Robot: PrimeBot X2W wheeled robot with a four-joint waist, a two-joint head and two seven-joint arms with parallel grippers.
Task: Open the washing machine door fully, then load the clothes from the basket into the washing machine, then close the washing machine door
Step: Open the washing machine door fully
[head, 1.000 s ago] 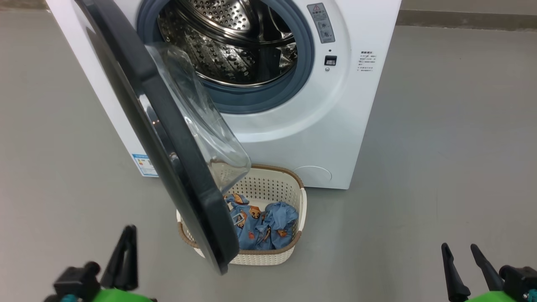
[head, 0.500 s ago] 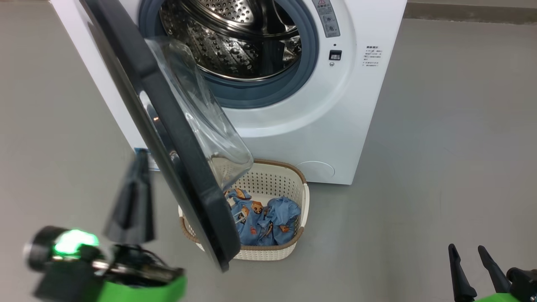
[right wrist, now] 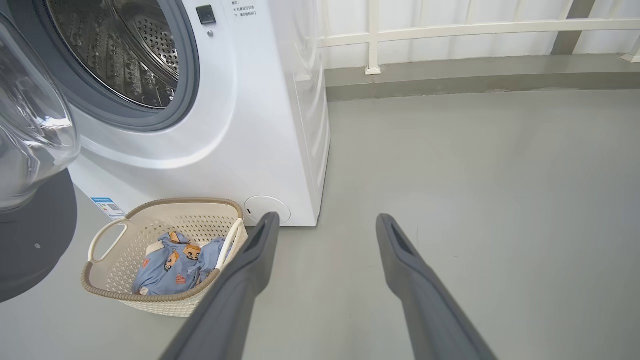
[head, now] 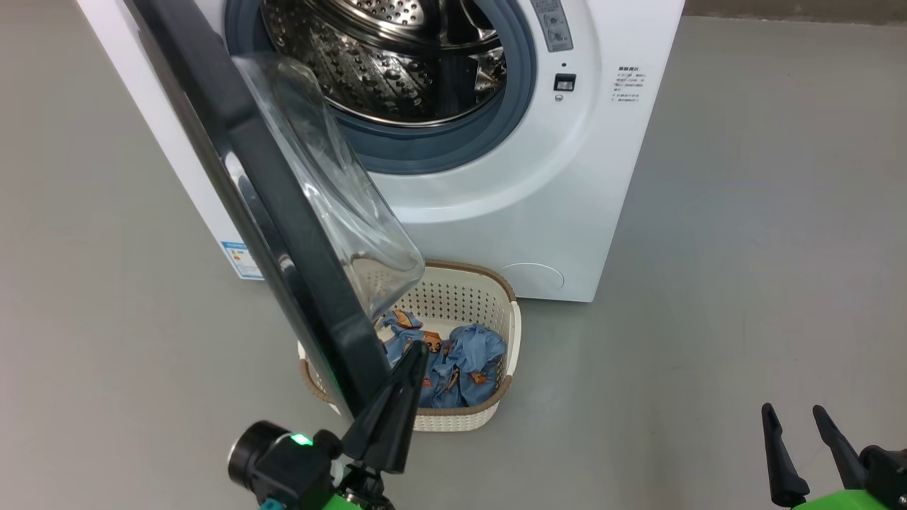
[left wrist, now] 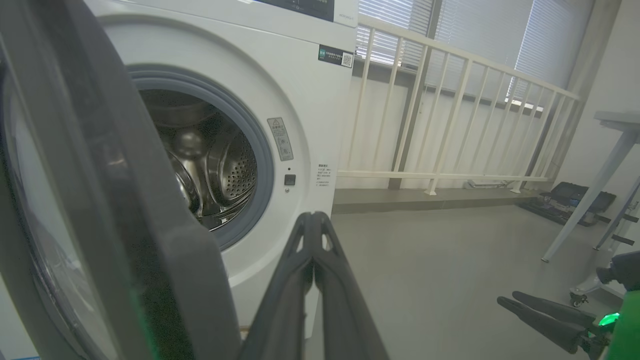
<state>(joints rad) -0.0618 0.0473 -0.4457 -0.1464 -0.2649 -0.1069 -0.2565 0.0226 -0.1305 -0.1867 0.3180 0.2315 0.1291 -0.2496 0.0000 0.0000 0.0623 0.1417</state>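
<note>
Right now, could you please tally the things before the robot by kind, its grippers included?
Washing machine: 1
Washing machine door: 1
Basket: 1
Heap of clothes: 1
Grippers: 2, left gripper and right gripper
Total: 6

My left gripper (head: 419,350) is up from the lower left corner and has swung right. Its fingers, slightly parted a second ago, are now pinched together, tip just beside the washing machine door's (head: 297,269) free edge, above the basket (head: 460,297).
</note>
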